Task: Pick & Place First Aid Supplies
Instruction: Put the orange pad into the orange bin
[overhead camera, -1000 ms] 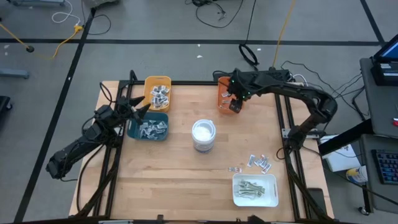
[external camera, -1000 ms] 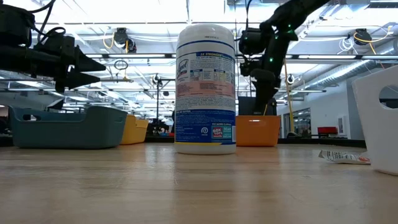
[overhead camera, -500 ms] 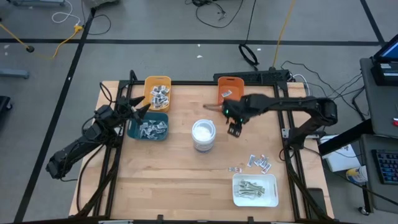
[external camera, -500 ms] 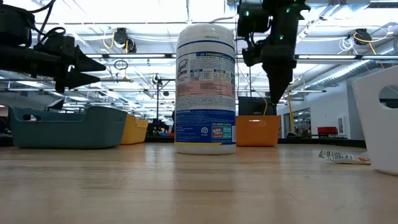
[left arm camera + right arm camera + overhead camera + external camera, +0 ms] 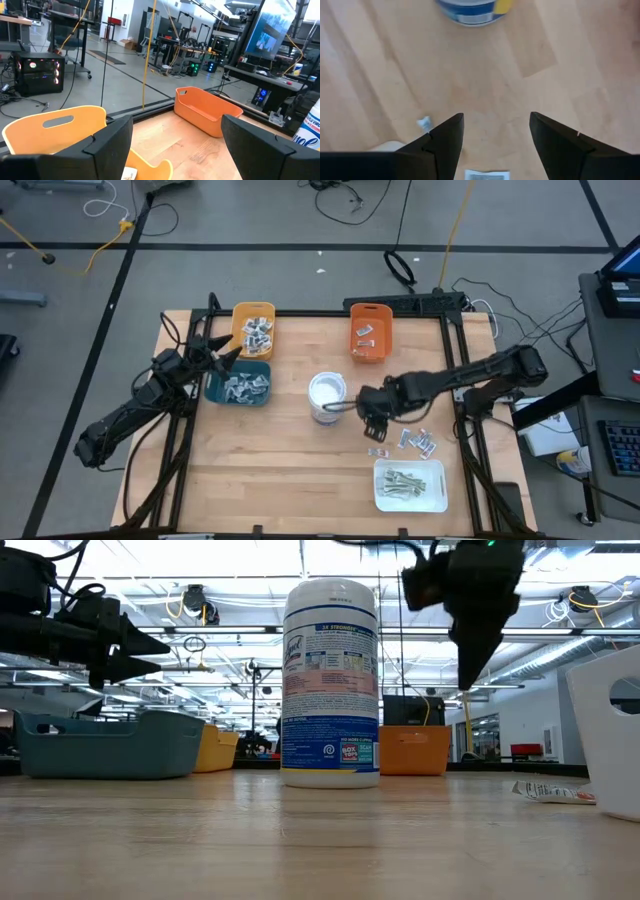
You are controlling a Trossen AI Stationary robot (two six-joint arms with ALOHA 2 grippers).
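Note:
Loose white-and-red sachets (image 5: 416,442) and one smaller packet (image 5: 377,452) lie flat on the wood near the table's right edge. My right gripper (image 5: 373,418) hangs open above the table between the wipes canister (image 5: 328,397) and those sachets, fingers pointing down, holding nothing. In the right wrist view a packet (image 5: 487,175) and a small scrap (image 5: 424,122) show beside its open fingers (image 5: 495,120). More packets lie in the yellow bin (image 5: 254,328), teal bin (image 5: 240,385), orange bin (image 5: 368,332) and the white tray (image 5: 410,485). My left gripper (image 5: 230,352) waits open by the yellow and teal bins.
The tall wipes canister (image 5: 331,680) stands upright mid-table, just left of my right gripper (image 5: 470,675). The white tray's wall (image 5: 610,730) sits at the near right corner. Bare wood lies along the near edge and between canister and tray.
My right gripper has travelled from above the orange bin toward the table's near edge, passing the canister's right side, and now hangs over the bare wood close to the loose sachets. The left arm has kept still.

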